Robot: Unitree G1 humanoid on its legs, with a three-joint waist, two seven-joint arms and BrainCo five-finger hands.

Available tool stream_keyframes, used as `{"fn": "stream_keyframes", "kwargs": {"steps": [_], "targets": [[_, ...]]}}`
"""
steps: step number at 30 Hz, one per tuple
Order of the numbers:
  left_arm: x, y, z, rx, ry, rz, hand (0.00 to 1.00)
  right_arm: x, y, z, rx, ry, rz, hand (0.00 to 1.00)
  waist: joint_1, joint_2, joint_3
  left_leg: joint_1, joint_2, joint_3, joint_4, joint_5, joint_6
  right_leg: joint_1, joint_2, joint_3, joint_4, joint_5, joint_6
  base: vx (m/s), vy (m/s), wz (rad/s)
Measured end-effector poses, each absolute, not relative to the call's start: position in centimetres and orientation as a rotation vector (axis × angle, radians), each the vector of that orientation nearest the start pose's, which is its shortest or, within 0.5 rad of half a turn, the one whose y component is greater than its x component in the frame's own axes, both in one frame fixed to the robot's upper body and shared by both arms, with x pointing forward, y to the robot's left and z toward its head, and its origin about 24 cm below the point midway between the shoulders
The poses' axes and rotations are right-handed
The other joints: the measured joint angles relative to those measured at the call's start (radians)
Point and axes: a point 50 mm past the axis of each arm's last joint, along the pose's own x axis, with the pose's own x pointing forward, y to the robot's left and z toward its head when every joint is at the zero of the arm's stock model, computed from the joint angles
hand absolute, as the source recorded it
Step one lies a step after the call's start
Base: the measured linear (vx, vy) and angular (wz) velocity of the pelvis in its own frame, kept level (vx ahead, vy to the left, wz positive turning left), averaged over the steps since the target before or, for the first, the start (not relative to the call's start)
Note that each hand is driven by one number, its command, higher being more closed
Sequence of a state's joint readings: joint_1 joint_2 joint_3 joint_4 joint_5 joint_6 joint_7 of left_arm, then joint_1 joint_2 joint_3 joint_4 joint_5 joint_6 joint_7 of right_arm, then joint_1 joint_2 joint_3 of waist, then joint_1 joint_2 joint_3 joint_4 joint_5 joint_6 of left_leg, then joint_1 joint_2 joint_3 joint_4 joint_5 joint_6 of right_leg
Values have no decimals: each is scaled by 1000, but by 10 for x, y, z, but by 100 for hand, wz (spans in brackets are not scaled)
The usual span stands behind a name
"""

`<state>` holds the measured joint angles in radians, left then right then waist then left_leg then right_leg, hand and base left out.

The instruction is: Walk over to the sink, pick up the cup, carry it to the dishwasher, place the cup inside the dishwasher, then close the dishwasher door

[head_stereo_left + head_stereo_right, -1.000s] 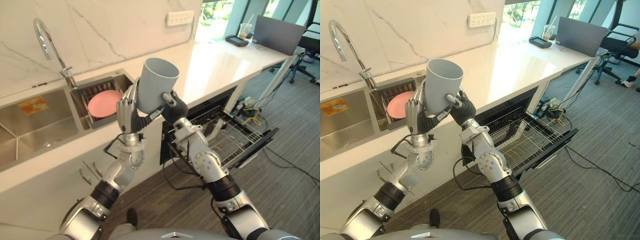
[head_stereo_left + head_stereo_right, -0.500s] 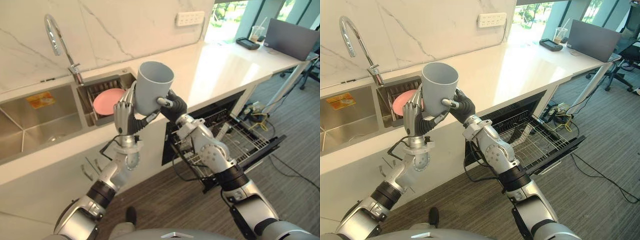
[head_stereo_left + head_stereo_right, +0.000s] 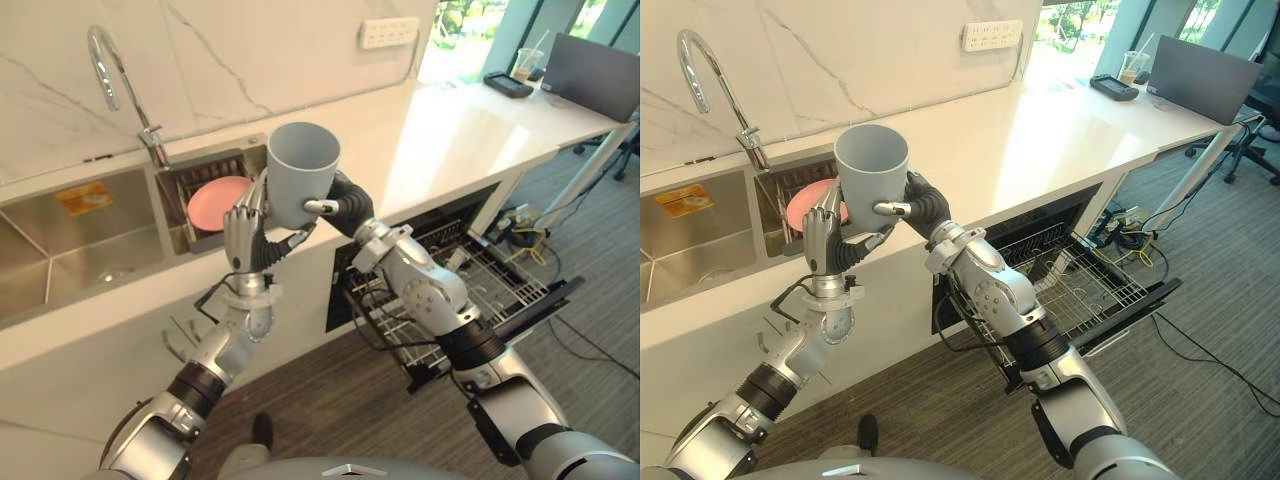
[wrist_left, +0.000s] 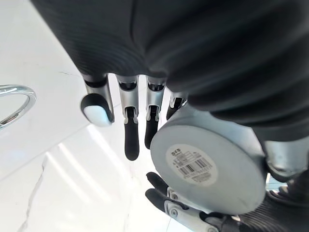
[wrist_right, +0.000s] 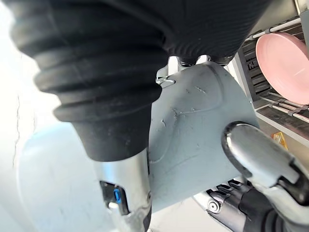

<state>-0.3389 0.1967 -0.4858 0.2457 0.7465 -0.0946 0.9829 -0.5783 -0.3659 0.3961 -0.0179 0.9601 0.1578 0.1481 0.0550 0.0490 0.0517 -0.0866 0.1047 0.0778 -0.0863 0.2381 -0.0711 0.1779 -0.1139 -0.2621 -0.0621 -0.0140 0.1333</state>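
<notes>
Carrying: right hand [image 3: 347, 207] clamps pale-grey plastic cup [image 3: 303, 180]; left hand [image 3: 245, 232] braces it, straight-fingered. Next: lower toward wire dishwasher rack [image 3: 495, 288], four o'clock.

Pink plate [image 3: 215, 203] sits in the rack compartment [image 3: 186, 181] beside the chrome tap [image 3: 105, 65]. White socket strip [image 3: 390, 32] on the marble wall [image 3: 250, 50]. Laptop [image 3: 595, 75], drink with straw [image 3: 527, 62] and dark flat device [image 3: 508, 84] at the countertop's [image 3: 450, 130] far right end.

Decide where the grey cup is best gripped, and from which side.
Grip the cup by its side wall, coming from the side. It is nearly upright, mouth up, no handle showing, its wall narrowing downward, so fingers wrapped round it, as the right hand does, probably hold best.
</notes>
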Motion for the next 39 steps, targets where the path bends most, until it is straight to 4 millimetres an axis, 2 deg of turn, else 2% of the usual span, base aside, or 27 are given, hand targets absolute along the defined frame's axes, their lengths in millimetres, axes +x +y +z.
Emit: {"fn": "stream_keyframes", "kwargs": {"steps": [3,14,15,19,24,27,29,31,33,37,39], "targets": [[279,88,91,768,-754,365,100,308,-69,171,375,-148,810,100,0,0,0,0,0,-1,0,0,0,0,0,-1,2,0,0,-58,-12,1],[260,97,91,751,-742,379,100,301,-58,172,391,-192,857,100,-13,4,1,10,-10,-23,0,3,-4,-18,-8,-3,64,-43,-6,-42,-15,3],[258,97,92,743,-742,380,0,300,-57,172,396,-199,861,100,-12,8,2,9,-10,-23,0,3,-4,-21,-9,-2,67,-43,-5,-34,-20,-1],[256,97,95,727,-753,384,0,297,-57,176,410,-221,871,100,-15,19,3,5,-11,-24,0,5,-7,-27,-10,-1,70,-44,-3,-16,-8,0],[251,96,99,697,-773,385,0,291,-53,172,564,-217,857,100,-16,27,1,2,-10,-25,0,8,-11,-32,-9,-1,71,-44,-3,0,0,0],[244,100,131,635,-855,363,0,282,-39,187,743,-283,873,100,-16,36,1,1,-12,-30,0,8,-12,-30,-9,-6,70,-44,-3,2,-9,3],[235,105,168,569,-962,271,0,269,-27,207,880,-381,893,100,-13,51,1,1,-19,-52,0,8,-12,-15,-12,-30,69,-47,2,6,-33,26],[231,107,184,546,-998,190,0,265,-19,214,962,-412,881,100,1,69,-4,1,-22,-57,0,8,-12,-11,-15,-39,69,-49,3,-7,-22,22],[231,110,192,562,-1001,122,0,264,-16,214,1020,-414,853,100,5,84,-4,0,-27,-72,0,8,-12,-4,-19,-53,71,-55,2,-21,-22,18],[232,115,194,586,-998,57,0,265,-21,204,1049,-401,799,100,4,83,-4,0,-29,-73,0,7,-11,-5,-20,-54,71,-58,-4,-8,-5,1],[231,124,202,580,-1037,80,0,268,-25,196,1059,-381,751,100,3,83,-4,0,-31,-74,0,7,-11,-5,-21,-55,70,-58,-4,0,0,0]]}}
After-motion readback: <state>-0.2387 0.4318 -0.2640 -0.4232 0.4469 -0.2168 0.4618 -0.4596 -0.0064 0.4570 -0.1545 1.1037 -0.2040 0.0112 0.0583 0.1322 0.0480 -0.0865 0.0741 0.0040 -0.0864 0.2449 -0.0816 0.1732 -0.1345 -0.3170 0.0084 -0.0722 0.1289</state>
